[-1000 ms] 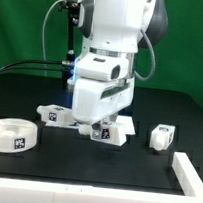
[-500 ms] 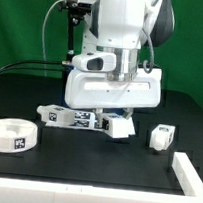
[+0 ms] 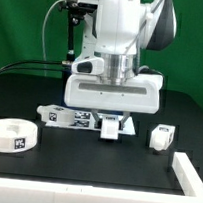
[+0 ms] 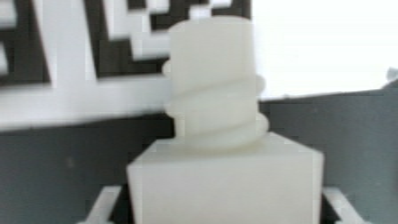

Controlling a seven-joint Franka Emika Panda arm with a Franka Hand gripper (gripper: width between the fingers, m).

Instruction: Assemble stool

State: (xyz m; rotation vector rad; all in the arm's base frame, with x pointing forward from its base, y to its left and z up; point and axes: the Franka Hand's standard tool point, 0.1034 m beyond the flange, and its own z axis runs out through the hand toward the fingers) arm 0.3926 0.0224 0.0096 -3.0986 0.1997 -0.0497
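My main worry from here is the grip itself. The pincer (image 3: 111, 122) is closed down narrow on a chunky white plastic leg (image 3: 110, 130). In the exterior view only the square end of that leg shows between the fingers, low over the black table (image 3: 83, 173). In the wrist view the leg (image 4: 217, 150) fills the picture, a square block at one end and a threaded stub at the other. I cannot tell how much of the pads bears on it. If the hold is shallow or off-centre, I judge the leg could swivel between the jaws once I carry it. The stub would then meet the seat crooked and jam or cross-thread. Smooth plastic may also slip if I twist hard.

The second risk is clutter. The thin flat white marker board (image 3: 58, 114) lies just behind the pincer, and a second white tagged leg (image 3: 162, 138) stands near on the exterior view's right. A low sweep could scrape the one or topple the other. The round white plastic disc seat (image 3: 11, 134) looks loose, so pressing into it may shove it along the table.

As for position, the held leg sits directly between the jaws, below the hand. The seat lies well apart toward the exterior view's left, nearer the camera. The spare leg is apart on the other side.
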